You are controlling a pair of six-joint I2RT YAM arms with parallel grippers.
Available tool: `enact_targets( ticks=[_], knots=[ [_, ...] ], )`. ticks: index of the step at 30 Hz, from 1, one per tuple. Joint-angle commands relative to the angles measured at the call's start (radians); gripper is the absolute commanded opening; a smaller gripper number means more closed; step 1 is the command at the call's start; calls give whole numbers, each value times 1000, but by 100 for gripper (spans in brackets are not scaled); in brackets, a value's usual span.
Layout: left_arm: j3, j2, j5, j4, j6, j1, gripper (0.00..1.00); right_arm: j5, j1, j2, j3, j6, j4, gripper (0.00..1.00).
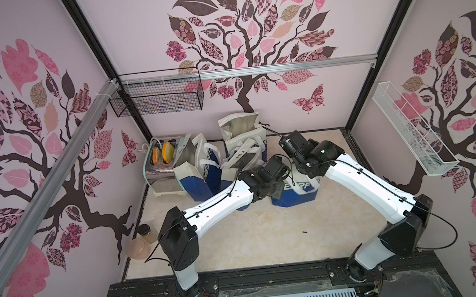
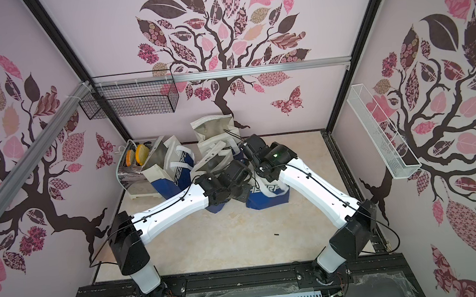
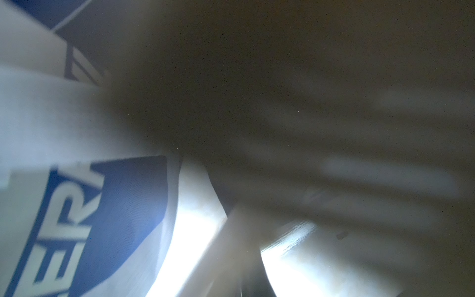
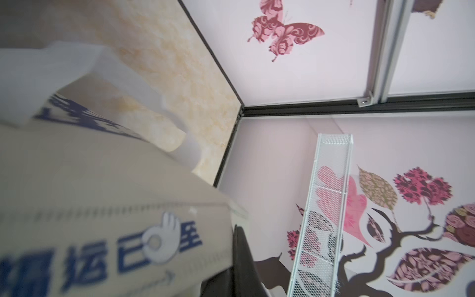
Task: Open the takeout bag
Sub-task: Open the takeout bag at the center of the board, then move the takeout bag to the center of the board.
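At the bench's far left corner stands a silver toaster (image 1: 161,176), with open blue-and-white bags (image 1: 200,170) just beside it; only the top views show these. The blue-and-white fabric takeout bag (image 1: 297,198) sits mid-bench, nearer the far edge, under both black wrists. The left pincer (image 1: 277,192) is pressed together. Its tips are hidden in both top views and the left wrist view is dark, blurred cloth, so I cannot tell what it pinches. The right pincer (image 4: 235,231) is pinching the bag's beige flap, with one black finger (image 4: 243,262) along the flap's edge, shown only in the right wrist view. The left wrist view shows white "ER" on blue. The flap carries blurred blue Chinese characters around a white OK-hand sign.
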Motion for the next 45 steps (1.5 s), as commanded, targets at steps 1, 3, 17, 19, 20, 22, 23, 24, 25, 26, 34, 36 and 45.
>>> enact_targets(
  ticks=[1,3,17,19,20,22,23,24,25,26,34,36,45],
  knots=[
    [-32,36,-54,-157,16,-2,0,133,-14,0,116,-53,64,0],
    [-33,35,-59,-157,19,-6,0,119,-15,10,131,-71,69,0],
    [98,65,104,-71,-117,16,0,-456,-17,-47,228,486,-261,69],
    [130,95,120,-46,-154,22,0,-462,-16,-117,160,541,-231,69],
    [146,106,121,-39,-169,24,0,-445,-18,-151,124,568,-215,69],
    [174,134,113,-12,-202,30,0,-405,-18,-232,52,628,-191,69],
    [180,145,104,4,-211,31,0,-386,-19,-266,25,658,-185,69],
    [193,161,87,14,-221,31,0,-363,-19,-308,-8,690,-179,69],
    [207,179,67,24,-233,31,0,-351,-19,-352,-44,714,-167,69],
    [217,191,58,34,-236,30,0,-348,-19,-391,-83,723,-150,69],
    [293,276,7,77,-266,32,39,-409,-32,-658,-410,668,43,75],
    [281,254,10,88,-260,32,51,-414,-42,-669,-430,686,49,77],
    [-30,-47,97,210,-169,2,84,-413,-60,-679,-520,842,131,91]
  ],
)
